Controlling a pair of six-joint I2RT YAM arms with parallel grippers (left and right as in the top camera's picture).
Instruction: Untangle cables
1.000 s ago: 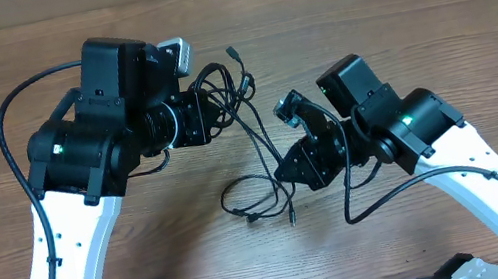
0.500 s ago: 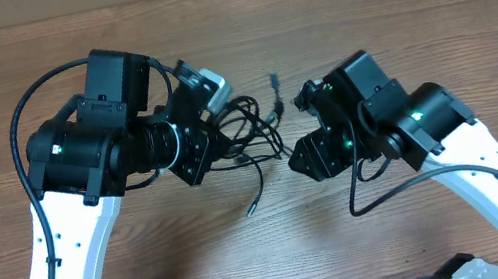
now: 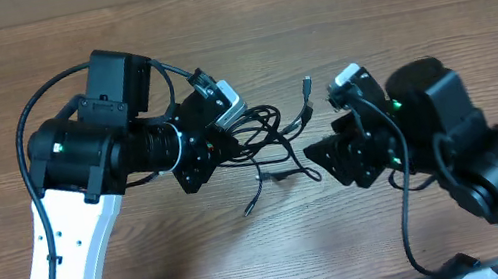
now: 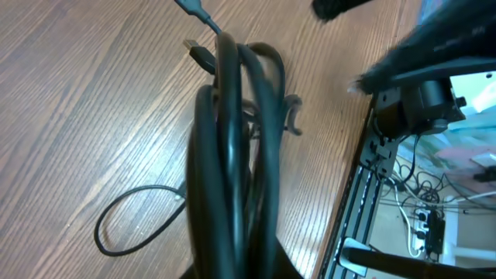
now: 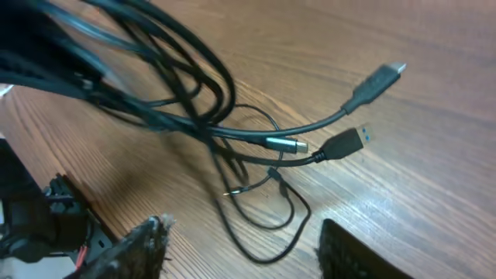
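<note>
The cables (image 3: 263, 129) hang in a messy bunch above the brown wood table (image 3: 361, 19), right between the two arms. The left gripper (image 3: 219, 139) pinches one end of the bunch. Its fingers hide behind the wires, but the wires come straight out of it. The right gripper (image 3: 323, 155) is just beside the other end of the bunch and does not touch it. Its two fingers (image 5: 147, 240) are spread wide, with nothing held. One thin loop (image 5: 263, 232) hangs in the air near the gap between them.

A thick black cord (image 3: 24, 126) curves around the left arm, well apart from the bunch. Nothing stands between the right gripper and the wires.

From above, the bunch is long from left to right. Three plug ends stick out on the right side: a grey one (image 5: 384, 77), a black one with a blue tip (image 5: 349, 142), and a silver one (image 5: 285, 145). One loose strand (image 3: 252, 205) trails toward the robot.
</note>
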